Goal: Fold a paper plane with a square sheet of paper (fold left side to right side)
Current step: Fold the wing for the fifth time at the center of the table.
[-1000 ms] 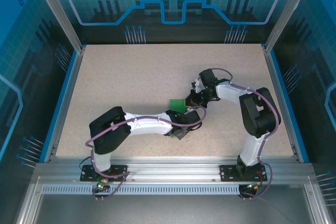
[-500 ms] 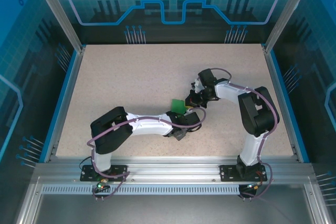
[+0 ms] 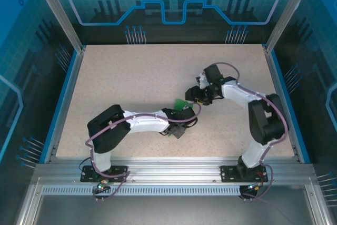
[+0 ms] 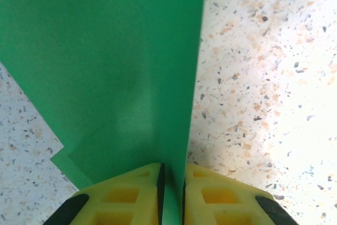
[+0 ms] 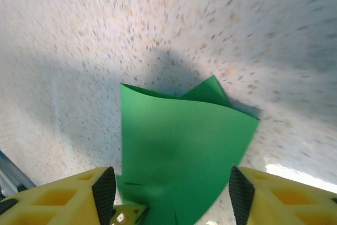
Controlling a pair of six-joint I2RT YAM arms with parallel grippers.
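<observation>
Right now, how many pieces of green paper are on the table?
1. The green paper lies creased near the middle of the table, pinched in the left gripper; the right gripper is open, facing it. Another piece could be hidden beneath the grippers.

The top external camera hangs high above and behind the arm bases point(image 3: 103, 173), looking down and forward across the whole speckled surface point(image 3: 131, 77) from afar. The left wrist camera looks out along the left claw point(image 4: 172, 175), very close over the green paper point(image 4: 105, 51) and the surface beneath it. The right wrist camera looks out along the right claw point(image 5: 168, 188), a little farther back from that paper. All three views share the paper at mid-surface.
</observation>
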